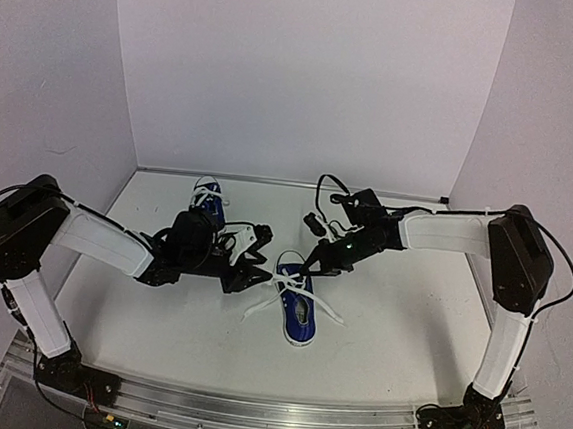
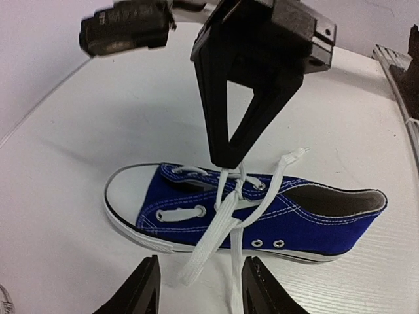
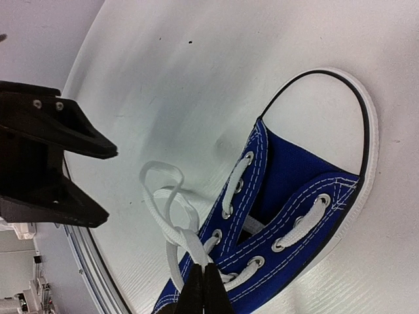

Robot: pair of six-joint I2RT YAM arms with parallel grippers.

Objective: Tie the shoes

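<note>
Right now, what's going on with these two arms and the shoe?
The right pincer is shut on the white laces of the blue shoe in the middle of the table, pinching them just above the eyelets. The left pincer is open beside that shoe, holding nothing. The ends of the laces trail loose and no bow is formed. A second shoe sits at the back of the table, untouched.

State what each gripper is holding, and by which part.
Right gripper pinches the white laces where they cross above the blue sneaker; left gripper holds nothing.
</note>
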